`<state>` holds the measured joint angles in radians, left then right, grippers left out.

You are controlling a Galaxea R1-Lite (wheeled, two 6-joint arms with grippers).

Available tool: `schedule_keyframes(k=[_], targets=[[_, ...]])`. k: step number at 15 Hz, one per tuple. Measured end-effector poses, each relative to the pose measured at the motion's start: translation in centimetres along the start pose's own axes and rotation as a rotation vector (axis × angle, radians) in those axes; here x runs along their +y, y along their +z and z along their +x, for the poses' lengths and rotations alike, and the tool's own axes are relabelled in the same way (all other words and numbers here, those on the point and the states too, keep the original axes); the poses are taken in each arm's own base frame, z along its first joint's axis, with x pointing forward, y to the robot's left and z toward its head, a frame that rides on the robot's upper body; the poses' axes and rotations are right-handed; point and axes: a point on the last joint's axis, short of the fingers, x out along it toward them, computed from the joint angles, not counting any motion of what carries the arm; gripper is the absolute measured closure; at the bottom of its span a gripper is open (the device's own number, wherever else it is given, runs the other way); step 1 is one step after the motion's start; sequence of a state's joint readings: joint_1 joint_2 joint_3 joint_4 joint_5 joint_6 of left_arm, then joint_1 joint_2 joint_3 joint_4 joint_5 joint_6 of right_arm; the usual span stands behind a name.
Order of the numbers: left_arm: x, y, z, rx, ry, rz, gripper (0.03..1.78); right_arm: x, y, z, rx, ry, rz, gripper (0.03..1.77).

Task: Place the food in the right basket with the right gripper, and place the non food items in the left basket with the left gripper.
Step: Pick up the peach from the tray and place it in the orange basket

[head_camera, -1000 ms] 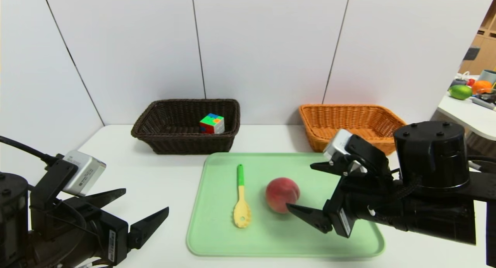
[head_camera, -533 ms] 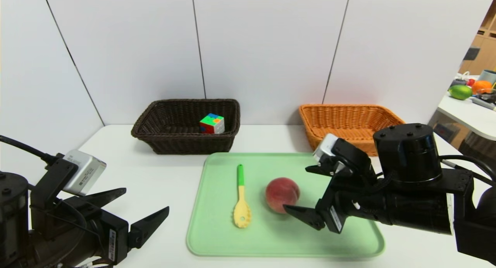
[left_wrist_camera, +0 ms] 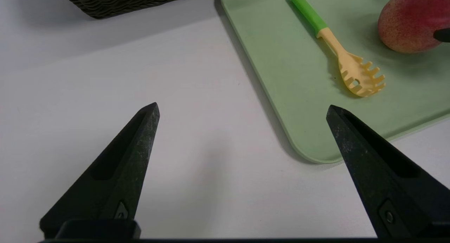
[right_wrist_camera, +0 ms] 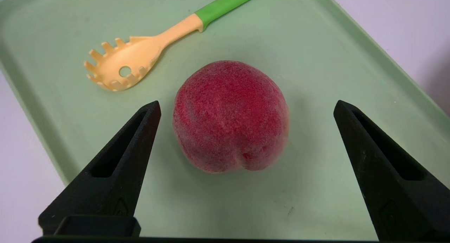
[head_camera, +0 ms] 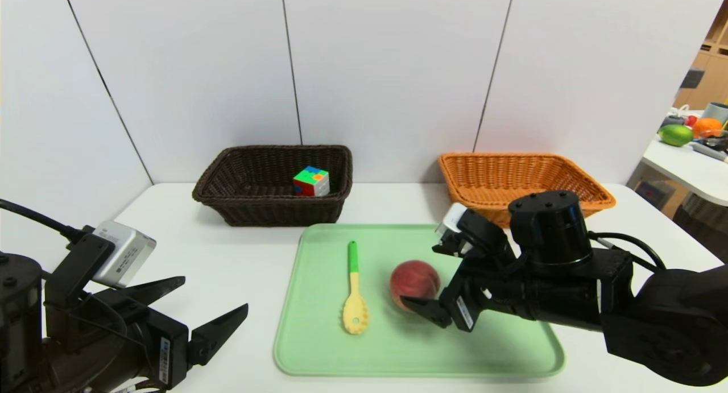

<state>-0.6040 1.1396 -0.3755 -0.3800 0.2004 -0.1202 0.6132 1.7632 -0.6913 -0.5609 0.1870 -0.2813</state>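
Left hand (head_camera: pixel 187 307): we see it low at the near left, over the white tabletop (head_camera: pixel 239 256), fingers spread wide w/ nothing between them; in the left wrist view (left_wrist_camera: pixel 242 109) the tips frame bare tabletop and the tray's near corner.
Dark brown wicker basket (head_camera: pixel 227 197): at the back left of the tabletop, by the wall.
Multicoloured puzzle cube (head_camera: pixel 311 181): we see it inside the dark basket, toward its right end.
Pale green plastic tray (head_camera: pixel 318 347): centre of the tabletop, in front of & between the two baskets.
Pasta spoon w/ green handle and yellow toothed head (head_camera: pixel 354 290): lies flat on the tray's left part, handle toward the baskets, head toward us; apart from the peach.
Red fuzzy peach (head_camera: pixel 414 284): sits on the tray, just right of the spoon, approx mid-tray.
Right hand (head_camera: pixel 424 276): reaches in from the right, fingers wide apart on either side of the peach; in the right wrist view (right_wrist_camera: pixel 246 107) we see gaps between both tips and the fruit, so not gripping.
Orange wicker basket (head_camera: pixel 591 188): back right, behind the right arm; nothing shows in the part of its inside we can see.
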Motion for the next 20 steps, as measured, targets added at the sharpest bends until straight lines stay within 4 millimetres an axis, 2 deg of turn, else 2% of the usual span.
schedule_keyframes(k=[5, 9, 11, 12, 14, 20], targets=[[0.0, 0.0, 0.0, 0.002, 0.000, -0.001, 0.12, 0.0, -0.7, 1.9, 0.037, 0.016, 0.001, 0.10], [0.0, -0.1, 0.2, 0.009, 0.000, -0.001, 0.12, 0.1, -1.0, 2.4, 0.051, 0.022, 0.001, 0.10], [0.0, -0.1, 0.2, 0.012, 0.001, -0.002, 0.12, 0.2, -1.0, 2.5, 0.052, 0.024, 0.000, 0.46], [0.0, -0.2, 0.3, 0.014, 0.001, -0.002, 0.12, 0.1, -1.0, 2.5, 0.052, 0.022, 0.000, 0.58], [0.0, -0.3, 0.3, 0.019, 0.002, -0.001, 0.12, 0.1, -1.0, 2.5, 0.053, 0.022, -0.001, 0.64], [0.0, -0.4, 0.3, 0.023, 0.002, 0.000, 0.12, 0.1, -0.5, 2.1, 0.033, 0.011, -0.029, 0.66]])
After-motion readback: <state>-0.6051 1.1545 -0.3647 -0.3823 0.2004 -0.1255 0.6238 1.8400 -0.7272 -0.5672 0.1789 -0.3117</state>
